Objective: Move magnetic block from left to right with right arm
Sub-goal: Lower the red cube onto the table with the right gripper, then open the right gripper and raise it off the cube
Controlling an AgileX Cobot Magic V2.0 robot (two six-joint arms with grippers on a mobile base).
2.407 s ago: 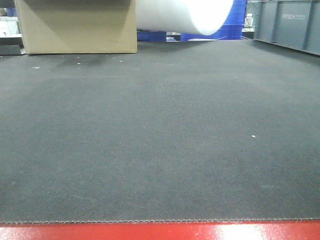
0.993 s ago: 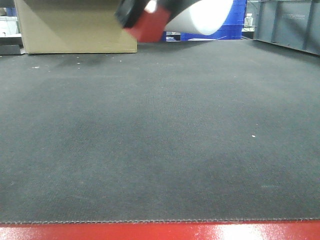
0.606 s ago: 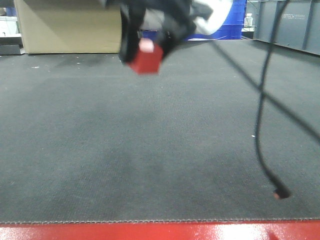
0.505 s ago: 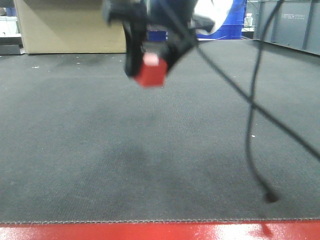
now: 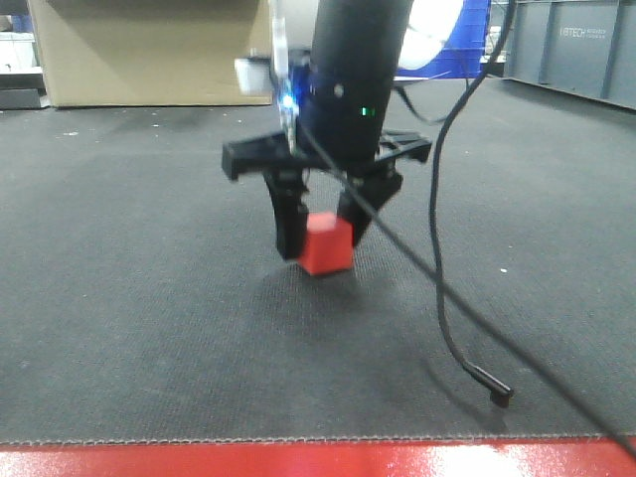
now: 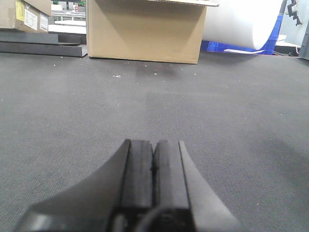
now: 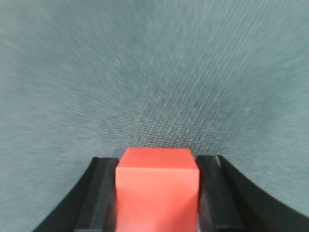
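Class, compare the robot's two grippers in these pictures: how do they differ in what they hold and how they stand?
The right gripper clamps the red magnetic block between its fingers; the left gripper holds nothing. The right fingers stand apart around the block; the left fingers are pressed together. Both have black fingers and are over the dark mat.

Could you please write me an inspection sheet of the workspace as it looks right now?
Surface: dark mat, a few pale specks; red edge at the front.
Job's things: red magnetic block held at or just above the mat.
Clutter: nothing seen.
Grippers: right gripper jaws shut on the block; left gripper jaws shut, empty, well above the mat.
Cables: black cable dangles beside the right arm, loose end near the mat.
Surroundings: cardboard box, white roll, blue crates, grey bin.
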